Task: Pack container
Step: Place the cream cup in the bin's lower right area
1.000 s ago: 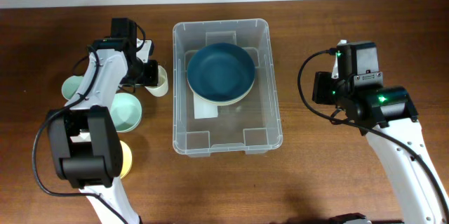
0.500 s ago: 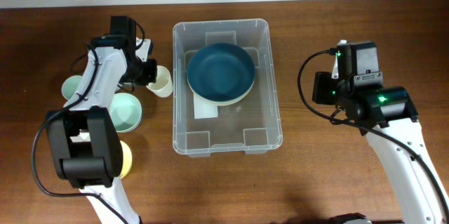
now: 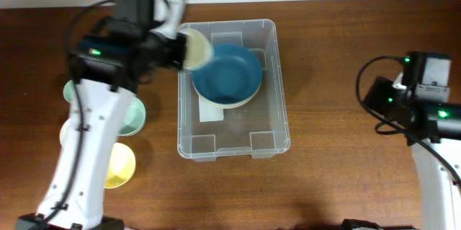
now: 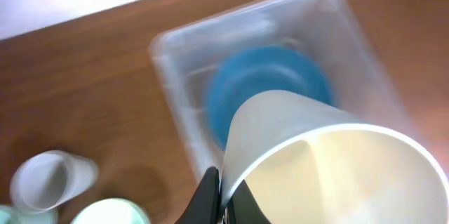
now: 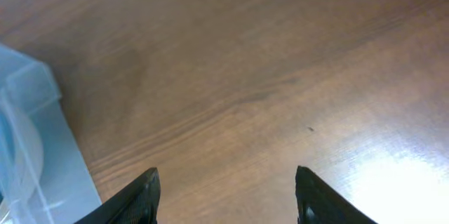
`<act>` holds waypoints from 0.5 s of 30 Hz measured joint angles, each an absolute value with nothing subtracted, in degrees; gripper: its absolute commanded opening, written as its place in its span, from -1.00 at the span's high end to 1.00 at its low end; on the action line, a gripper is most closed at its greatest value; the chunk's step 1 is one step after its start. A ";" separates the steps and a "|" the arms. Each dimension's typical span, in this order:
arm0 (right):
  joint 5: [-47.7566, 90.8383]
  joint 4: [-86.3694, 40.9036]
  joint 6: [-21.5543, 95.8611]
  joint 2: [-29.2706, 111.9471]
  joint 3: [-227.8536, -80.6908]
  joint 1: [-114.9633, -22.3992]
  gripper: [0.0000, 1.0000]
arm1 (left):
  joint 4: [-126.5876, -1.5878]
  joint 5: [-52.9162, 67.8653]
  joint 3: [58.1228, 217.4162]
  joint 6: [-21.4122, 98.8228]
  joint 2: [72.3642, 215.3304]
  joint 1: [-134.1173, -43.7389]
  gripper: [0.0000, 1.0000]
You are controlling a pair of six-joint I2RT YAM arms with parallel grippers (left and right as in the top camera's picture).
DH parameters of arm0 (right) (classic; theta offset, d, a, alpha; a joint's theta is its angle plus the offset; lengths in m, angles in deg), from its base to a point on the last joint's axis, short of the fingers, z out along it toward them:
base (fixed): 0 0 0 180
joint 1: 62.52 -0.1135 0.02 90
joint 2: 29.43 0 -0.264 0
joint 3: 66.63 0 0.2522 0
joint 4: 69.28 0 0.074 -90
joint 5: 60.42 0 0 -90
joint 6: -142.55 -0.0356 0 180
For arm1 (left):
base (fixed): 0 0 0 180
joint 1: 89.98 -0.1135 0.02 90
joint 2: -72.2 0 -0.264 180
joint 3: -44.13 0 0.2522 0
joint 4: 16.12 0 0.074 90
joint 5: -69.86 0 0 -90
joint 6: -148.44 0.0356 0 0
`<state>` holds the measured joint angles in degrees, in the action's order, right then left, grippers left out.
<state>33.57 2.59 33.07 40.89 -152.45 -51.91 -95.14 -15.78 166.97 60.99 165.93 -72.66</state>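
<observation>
Cream cup [image 3: 196,47] is lifted and now hangs over the container [image 3: 282,107].

A second ago my left gripper [image 3: 178,51] was low at the container's 9 o'clock side. Now it is clamped on the cup above the 10 o'clock rim, beside the blue bowl [image 3: 227,75]. The container sits mid-table. My right gripper [image 5: 228,206], jaws apart, has drawn back toward 3 o'clock. I think releasing comes next.

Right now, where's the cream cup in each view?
Overhead: cream cup upper left, over the container at its left rim.
Left wrist: cream cup fills the lower right foreground, container behind it.
Right wrist: cup not in view; only a container corner at left.
Shared landmark: the container.
</observation>
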 measured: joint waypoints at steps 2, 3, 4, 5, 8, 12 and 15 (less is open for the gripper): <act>32.85 3.11 32.98 40.91 -152.45 -50.49 -0.15 | -95.97 -15.69 166.88 60.90 166.83 -67.37 0.99; 32.63 3.13 32.98 40.89 -152.45 -50.24 -0.16 | -96.34 -15.74 166.86 60.49 167.55 -65.25 0.99; 32.46 3.22 32.98 40.89 -152.45 -50.09 -0.16 | -96.43 -15.80 166.84 59.96 168.67 -62.60 0.99; 32.24 3.22 32.89 40.91 -152.45 -50.07 -0.16 | -96.45 -15.78 166.77 59.50 169.82 -60.33 0.99; 31.87 3.22 32.80 40.89 -152.45 -50.07 -0.16 | -97.06 -15.65 166.21 58.30 173.21 -55.04 0.99; 31.82 3.22 32.87 40.89 -152.45 -50.07 -0.16 | -97.96 -15.65 164.54 55.96 178.65 -50.16 0.99; 31.85 3.22 32.87 40.91 -152.45 -50.07 -0.16 | -98.50 -15.61 162.73 53.64 183.29 -47.85 0.99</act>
